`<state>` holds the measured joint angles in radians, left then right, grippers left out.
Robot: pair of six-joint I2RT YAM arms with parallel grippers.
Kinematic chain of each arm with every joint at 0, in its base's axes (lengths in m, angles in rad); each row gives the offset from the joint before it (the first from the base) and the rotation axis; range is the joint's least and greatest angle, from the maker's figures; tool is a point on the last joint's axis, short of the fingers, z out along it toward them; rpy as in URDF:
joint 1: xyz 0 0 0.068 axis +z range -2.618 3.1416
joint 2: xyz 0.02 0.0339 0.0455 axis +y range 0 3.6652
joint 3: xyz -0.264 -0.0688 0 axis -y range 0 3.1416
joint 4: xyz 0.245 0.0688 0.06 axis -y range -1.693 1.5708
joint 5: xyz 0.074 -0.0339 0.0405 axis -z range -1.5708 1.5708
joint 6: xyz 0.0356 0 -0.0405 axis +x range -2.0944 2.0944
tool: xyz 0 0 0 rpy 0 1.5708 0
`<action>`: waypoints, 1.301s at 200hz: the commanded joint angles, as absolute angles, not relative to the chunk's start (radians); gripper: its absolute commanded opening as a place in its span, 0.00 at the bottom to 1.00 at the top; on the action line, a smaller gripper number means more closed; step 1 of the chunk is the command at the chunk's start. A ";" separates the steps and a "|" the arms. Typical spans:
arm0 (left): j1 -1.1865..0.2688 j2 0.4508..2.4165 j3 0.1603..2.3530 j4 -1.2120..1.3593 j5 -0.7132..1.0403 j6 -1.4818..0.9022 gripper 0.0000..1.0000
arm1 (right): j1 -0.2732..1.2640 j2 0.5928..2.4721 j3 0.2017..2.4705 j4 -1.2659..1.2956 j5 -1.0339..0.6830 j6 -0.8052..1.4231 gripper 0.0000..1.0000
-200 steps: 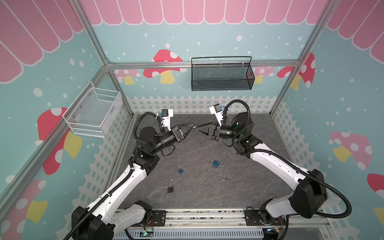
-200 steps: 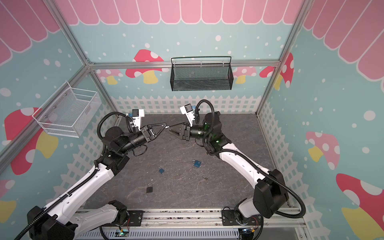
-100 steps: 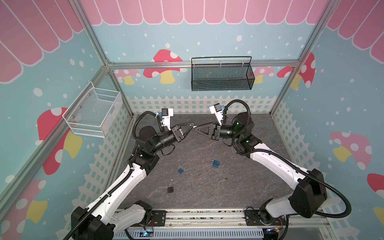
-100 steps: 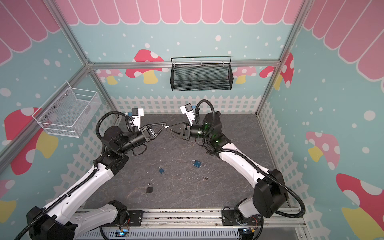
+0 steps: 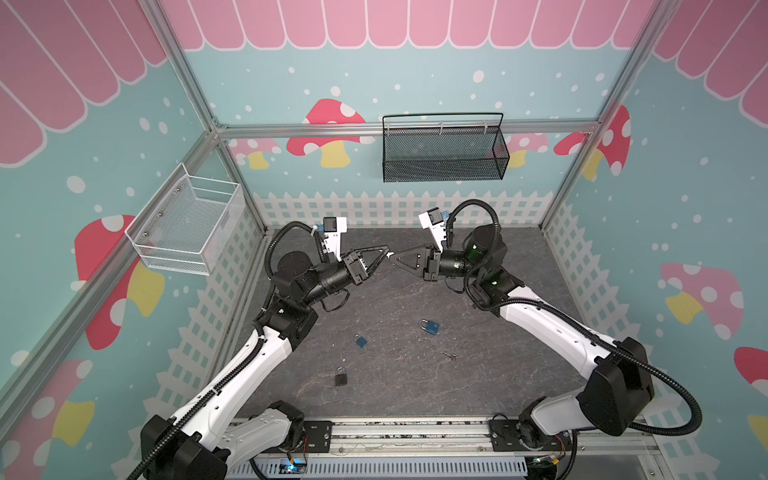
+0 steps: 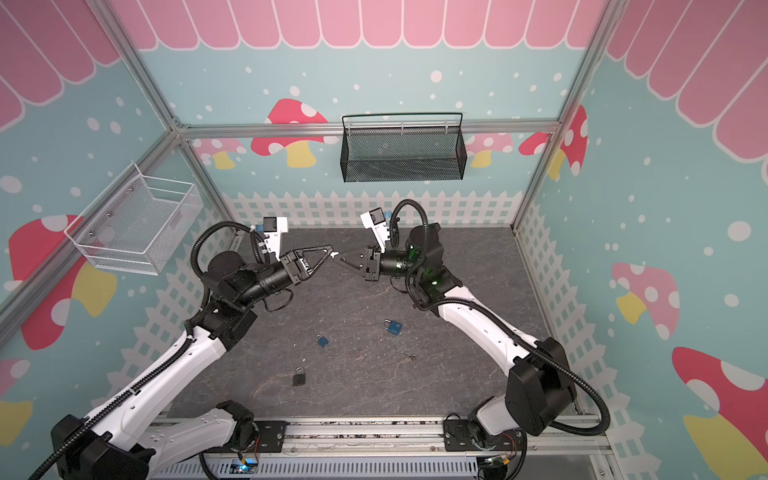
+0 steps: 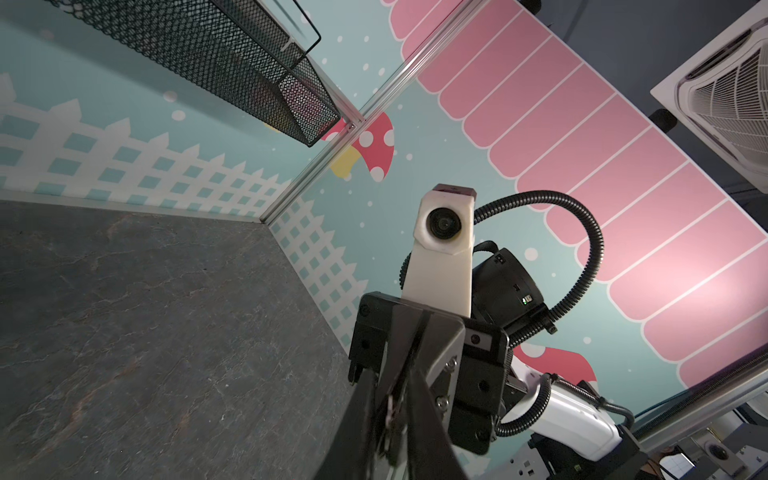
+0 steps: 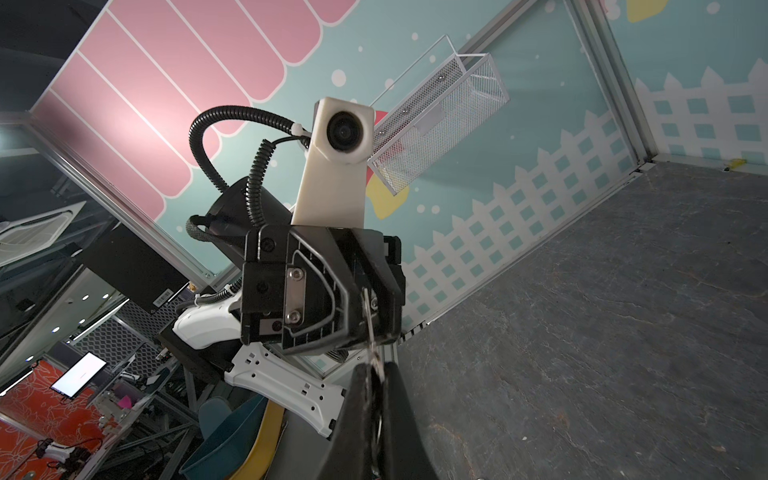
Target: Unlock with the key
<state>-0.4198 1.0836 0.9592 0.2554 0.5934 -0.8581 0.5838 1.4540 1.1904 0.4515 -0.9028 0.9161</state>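
Observation:
Both grippers meet tip to tip in mid-air above the back of the grey floor. A small silver key (image 8: 368,324) sits between them. My right gripper (image 5: 394,257) (image 8: 377,399) is shut on the key. My left gripper (image 5: 387,251) (image 7: 390,419) has its fingers (image 7: 360,419) a little apart on either side of the key (image 7: 390,409), no longer pinching it. On the floor lie a blue padlock (image 5: 431,327) (image 6: 394,327), a smaller blue padlock (image 5: 360,341) and a black padlock (image 5: 340,377).
Two more small keys (image 6: 360,357) (image 6: 410,355) lie on the floor near the padlocks. A black mesh basket (image 5: 442,151) hangs on the back wall. On the left wall hangs a white wire basket (image 5: 187,226). Fence-printed walls close the floor.
My right gripper has closed onto the key while my left gripper has eased open around it. Both arms have stayed where they were.

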 commanded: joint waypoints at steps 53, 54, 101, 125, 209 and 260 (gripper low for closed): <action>-0.371 0.909 0.895 -0.257 0.336 -0.899 0.50 | 0.583 1.338 0.964 0.302 -0.672 0.698 0.00; -0.371 0.908 0.895 -0.272 0.330 -0.898 0.51 | 0.583 1.337 0.961 0.302 -0.672 0.697 0.00; -0.487 0.885 0.897 -0.747 -0.007 -0.871 0.54 | 0.633 1.309 0.806 0.309 -0.583 0.621 0.00; -0.564 0.905 0.855 -0.876 -0.119 -0.925 0.55 | 0.678 1.297 0.744 0.319 -0.548 0.603 0.00; -0.696 0.947 0.608 -0.936 -0.191 -1.123 0.59 | 0.702 1.293 0.603 0.437 -0.573 0.678 0.00; -0.696 1.050 0.582 -0.846 -0.124 -1.062 0.56 | 0.703 1.301 0.594 0.463 -0.567 0.691 0.00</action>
<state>-0.6903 1.0039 0.5838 -0.8940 -0.1440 -1.0714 0.6956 1.2957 0.6029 0.4244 -0.5659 0.6746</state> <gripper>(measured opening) 0.575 0.053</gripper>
